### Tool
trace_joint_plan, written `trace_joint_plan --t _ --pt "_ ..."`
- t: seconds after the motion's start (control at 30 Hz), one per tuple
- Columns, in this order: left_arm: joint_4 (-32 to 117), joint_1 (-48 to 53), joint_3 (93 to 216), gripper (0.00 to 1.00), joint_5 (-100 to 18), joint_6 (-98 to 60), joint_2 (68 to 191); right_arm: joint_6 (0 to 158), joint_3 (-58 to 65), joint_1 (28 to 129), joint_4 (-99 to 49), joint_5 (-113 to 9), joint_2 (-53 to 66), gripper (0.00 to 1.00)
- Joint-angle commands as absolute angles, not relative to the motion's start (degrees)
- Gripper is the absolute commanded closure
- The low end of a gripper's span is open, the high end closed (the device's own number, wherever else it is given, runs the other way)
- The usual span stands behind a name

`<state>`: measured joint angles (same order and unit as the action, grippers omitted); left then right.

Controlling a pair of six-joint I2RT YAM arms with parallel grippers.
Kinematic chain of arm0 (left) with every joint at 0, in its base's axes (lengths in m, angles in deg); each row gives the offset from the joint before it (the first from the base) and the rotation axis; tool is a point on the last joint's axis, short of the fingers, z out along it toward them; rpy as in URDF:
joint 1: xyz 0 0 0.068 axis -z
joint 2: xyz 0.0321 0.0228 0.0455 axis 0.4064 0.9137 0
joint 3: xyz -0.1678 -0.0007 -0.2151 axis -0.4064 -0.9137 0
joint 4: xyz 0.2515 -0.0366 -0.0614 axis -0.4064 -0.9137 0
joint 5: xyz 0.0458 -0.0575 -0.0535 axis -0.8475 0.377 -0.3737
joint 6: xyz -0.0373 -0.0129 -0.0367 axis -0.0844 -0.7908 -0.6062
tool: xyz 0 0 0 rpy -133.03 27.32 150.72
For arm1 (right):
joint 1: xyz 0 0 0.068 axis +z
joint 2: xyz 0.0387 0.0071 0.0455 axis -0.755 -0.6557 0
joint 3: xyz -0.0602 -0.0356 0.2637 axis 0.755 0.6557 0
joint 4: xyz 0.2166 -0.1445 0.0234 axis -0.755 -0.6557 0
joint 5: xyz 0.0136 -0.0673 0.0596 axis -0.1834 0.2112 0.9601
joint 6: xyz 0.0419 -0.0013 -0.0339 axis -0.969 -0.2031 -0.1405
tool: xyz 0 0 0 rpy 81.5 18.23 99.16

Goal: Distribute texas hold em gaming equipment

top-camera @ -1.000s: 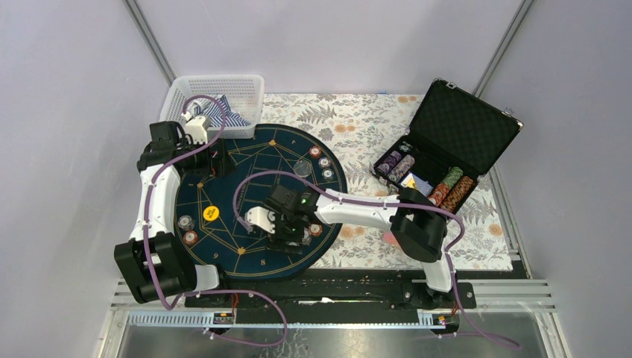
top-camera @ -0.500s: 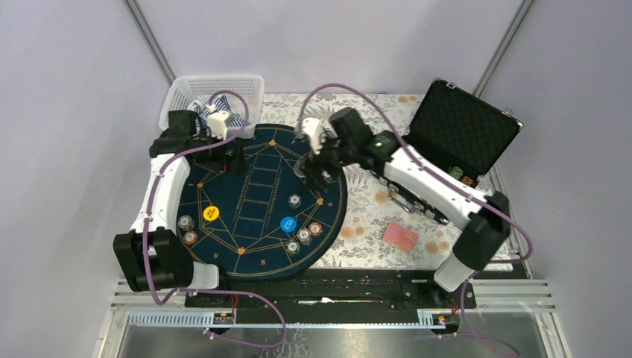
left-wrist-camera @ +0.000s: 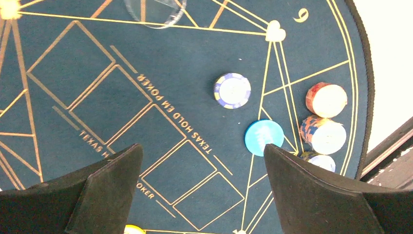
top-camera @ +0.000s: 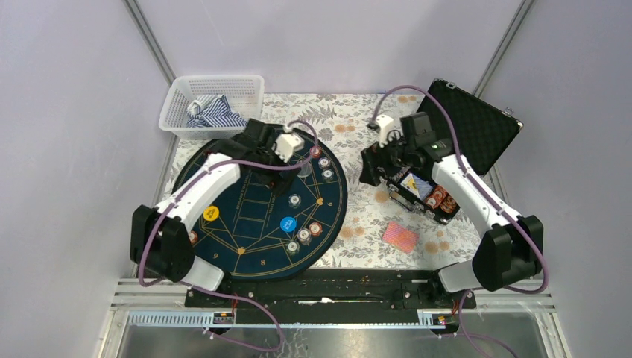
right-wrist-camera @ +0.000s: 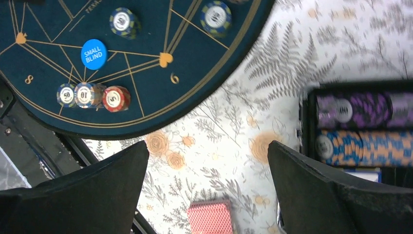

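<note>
Right gripper has swung from the mat's far edge to the left edge of the case. Left gripper has shifted from the basket side to the mat's far middle, and both sets of jaws gape wide with nothing in them. Blue disc, yellow disc and short chip stacks sit on the mat; red cards lie on the floral cloth beside it, with more chips rowed in the case.

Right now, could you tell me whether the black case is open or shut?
Open: the case has its lid raised, chip rows visible inside.
</note>
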<state>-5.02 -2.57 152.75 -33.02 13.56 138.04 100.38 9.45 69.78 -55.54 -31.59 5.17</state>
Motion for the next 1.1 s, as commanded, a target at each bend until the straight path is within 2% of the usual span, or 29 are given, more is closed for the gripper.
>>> trace_joint_plan --t 0.0,0.17,0.8,1.0,1.07 --pt "-0.69 3.38 149.63 0.01 -40.1 14.13 140.99 98.0 13.77 63.8 -53.37 -26.36 9.66 0.0" --pt "2.67 8.28 147.64 0.02 -42.66 14.1 143.87 98.05 17.39 61.28 -51.51 -25.49 11.41 0.0" --pt "8.62 11.5 148.98 0.25 -45.5 13.23 156.37 98.65 18.84 60.81 -50.97 -25.46 11.26 0.0" --pt "9.28 11.25 149.58 0.37 -44.37 12.4 157.26 98.65 18.8 60.81 -50.87 -25.19 10.74 0.0" --pt "8.91 10.9 150.14 0.44 -43.7 12.35 157.43 98.65 18.8 60.8 -50.88 -25.06 10.56 0.0"
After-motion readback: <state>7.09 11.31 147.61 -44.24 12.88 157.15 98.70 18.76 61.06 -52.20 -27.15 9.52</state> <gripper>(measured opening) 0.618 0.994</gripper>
